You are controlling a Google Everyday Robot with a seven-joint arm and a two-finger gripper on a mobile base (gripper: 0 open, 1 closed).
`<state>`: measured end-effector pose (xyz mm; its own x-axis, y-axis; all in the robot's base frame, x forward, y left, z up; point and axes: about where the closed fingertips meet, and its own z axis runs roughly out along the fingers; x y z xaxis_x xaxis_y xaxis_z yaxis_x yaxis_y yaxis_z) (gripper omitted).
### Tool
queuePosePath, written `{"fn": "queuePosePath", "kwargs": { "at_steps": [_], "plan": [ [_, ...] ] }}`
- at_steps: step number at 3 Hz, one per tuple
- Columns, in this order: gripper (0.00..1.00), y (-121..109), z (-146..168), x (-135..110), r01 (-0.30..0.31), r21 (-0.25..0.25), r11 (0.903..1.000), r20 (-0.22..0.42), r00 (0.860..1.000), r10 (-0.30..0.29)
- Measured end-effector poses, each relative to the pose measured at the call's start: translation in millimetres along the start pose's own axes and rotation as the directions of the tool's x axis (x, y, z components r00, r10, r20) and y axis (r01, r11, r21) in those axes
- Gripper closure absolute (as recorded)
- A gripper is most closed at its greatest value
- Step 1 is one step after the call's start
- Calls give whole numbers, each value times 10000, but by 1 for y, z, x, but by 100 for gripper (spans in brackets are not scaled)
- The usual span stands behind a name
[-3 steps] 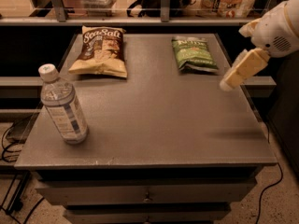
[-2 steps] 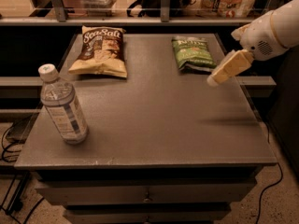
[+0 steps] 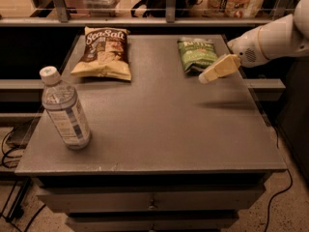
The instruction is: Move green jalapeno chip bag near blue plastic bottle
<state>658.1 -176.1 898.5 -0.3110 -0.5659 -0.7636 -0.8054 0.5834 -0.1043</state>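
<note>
Starting at the left: one water bottle (image 3: 65, 112) stands upright near the front left corner of the grey table (image 3: 159, 129), white cap on top, label wrapped round its ribbed body. Behind it, toward the far edge, one brown-and-yellow "Sea Salt" bag (image 3: 103, 52) lies flat, its lettering at the far end.

Moving right, there's the green chip bag (image 3: 195, 53), just the one, which makes two bags in all. It lies flat at the far right of the table, well apart from the bottle, with most of the tabletop between them. Its long axis runs from the near side toward the far edge, dark top band and white lettering at the far end, bottom seam facing the front.

Further right, the single gripper (image 3: 218, 69) reaches in from the right on its white arm (image 3: 270, 37), pale yellow and angled down to the left, its tip in the air just in front of the bag's near edge. It doesn't touch the bag. The gripper is open. It has hold of nothing that shows.
</note>
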Motion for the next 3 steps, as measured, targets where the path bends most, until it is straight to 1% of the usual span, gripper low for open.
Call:
{"fn": "queuePosePath", "kwargs": {
  "at_steps": [1,2,3],
  "plan": [
    [0,-21,33,4,-515,-134,9986,191,9985,518],
    [0,-39,58,8,-909,-242,9956,263,9955,916],
    [19,-45,70,6,-969,-457,9942,457,9940,990]
  ]
}}
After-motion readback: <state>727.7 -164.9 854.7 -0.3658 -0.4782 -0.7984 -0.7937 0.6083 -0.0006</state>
